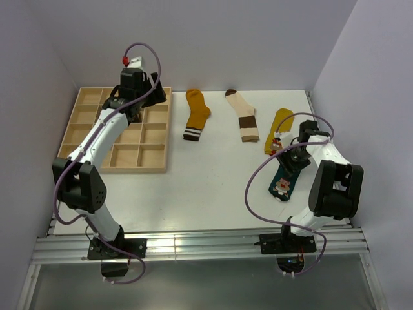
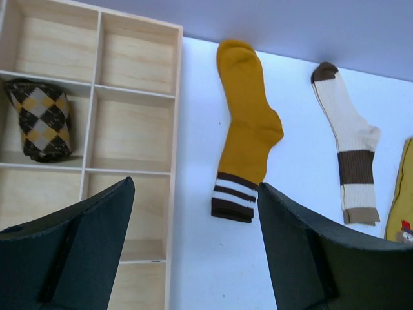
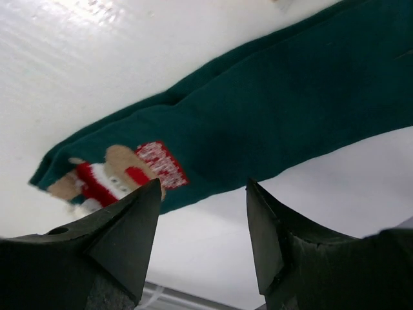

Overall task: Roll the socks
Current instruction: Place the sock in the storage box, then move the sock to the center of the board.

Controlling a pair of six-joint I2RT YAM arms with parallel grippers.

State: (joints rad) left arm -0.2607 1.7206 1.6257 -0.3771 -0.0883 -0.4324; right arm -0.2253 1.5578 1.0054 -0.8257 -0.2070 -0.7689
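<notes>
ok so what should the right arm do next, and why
Probably lower the right gripper onto the teal sock and close on it. The jaws stand open right over it, holding nothing, and the sock lies flat and unrolled on the table, so it needs gripping before any rolling.

Pale lavender walls [image 1: 226, 39] enclose a glossy white table [image 1: 206, 187] edged by an aluminium rail [image 1: 206, 245].

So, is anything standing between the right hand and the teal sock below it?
Nothing visible does. The right hand is open above the teal sock, which lies on the white table. In the right wrist view, nothing sits between its fingers and the fabric.
</notes>
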